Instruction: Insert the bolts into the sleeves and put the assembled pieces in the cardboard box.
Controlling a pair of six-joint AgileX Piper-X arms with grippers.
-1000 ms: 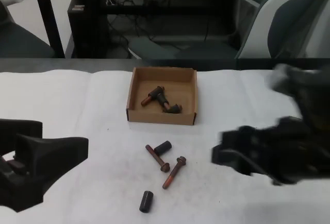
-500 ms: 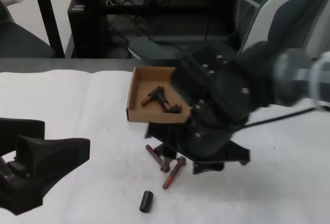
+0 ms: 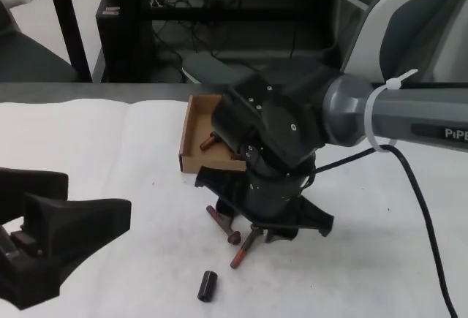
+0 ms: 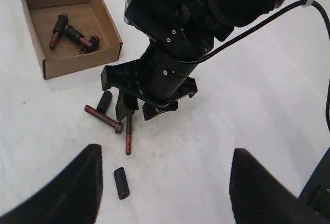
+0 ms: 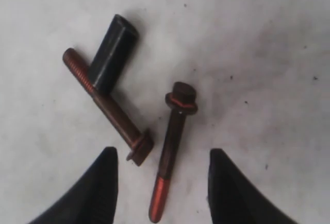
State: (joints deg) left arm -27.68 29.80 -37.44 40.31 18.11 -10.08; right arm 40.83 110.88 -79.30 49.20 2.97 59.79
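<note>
Right gripper held spread, empty, above two rust-brown threaded hex-flange bolts and smooth black cylindrical sleeve near cardboard box; left gripper held spread, empty.

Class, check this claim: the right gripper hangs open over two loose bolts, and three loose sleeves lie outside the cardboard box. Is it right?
Wrong count: the left wrist view shows two loose sleeves outside the cardboard box, not three. The rest stands.
</note>
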